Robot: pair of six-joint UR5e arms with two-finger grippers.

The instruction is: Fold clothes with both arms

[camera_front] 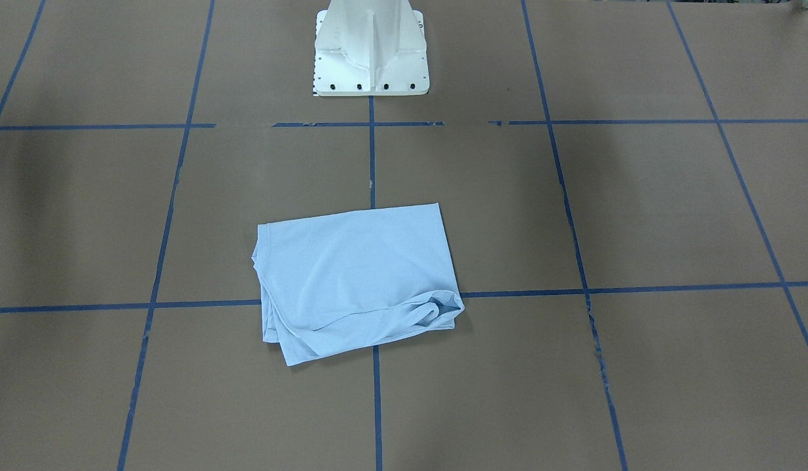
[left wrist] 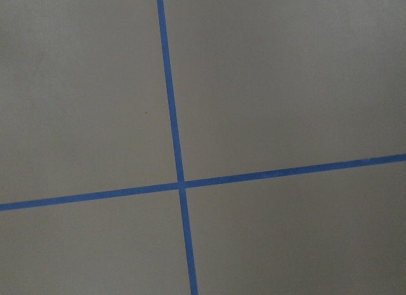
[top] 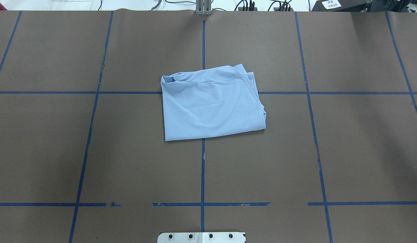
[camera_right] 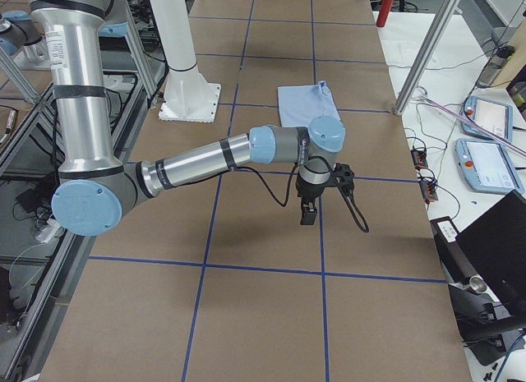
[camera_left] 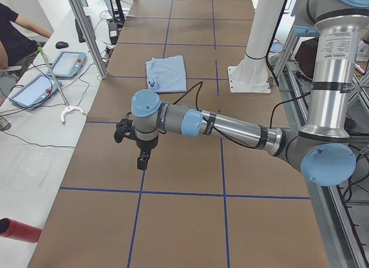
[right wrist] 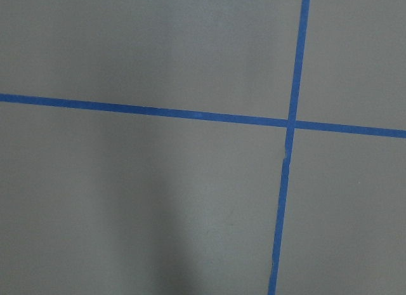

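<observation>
Left pincer [camera_left: 142,162] pointing straight down above the brown worktop [camera_left: 184,233], near a blue tape line [camera_left: 184,193]. How far open: impossible to tell from the side view, though seemingly nothing in its grip. Right pincer [camera_right: 308,218] likewise pointing down, over the worktop's opposite end, opening equally unreadable. From each wrist camera, only brown paper and a crossing of tape. Left arm [camera_left: 230,129] and right arm [camera_right: 197,160] both stretched out low, elbows bent near the robot's side. Light blue T-shirt [top: 211,106] well apart from both pincers, folded into a rough rectangle, flat at mid-worktop in front of the white pedestal [camera_front: 371,52], across a tape crossing, layered edges bunched along one side. Beyond the worktop's edge, a person [camera_left: 11,31] beside two blue-framed screens [camera_left: 68,63].
</observation>
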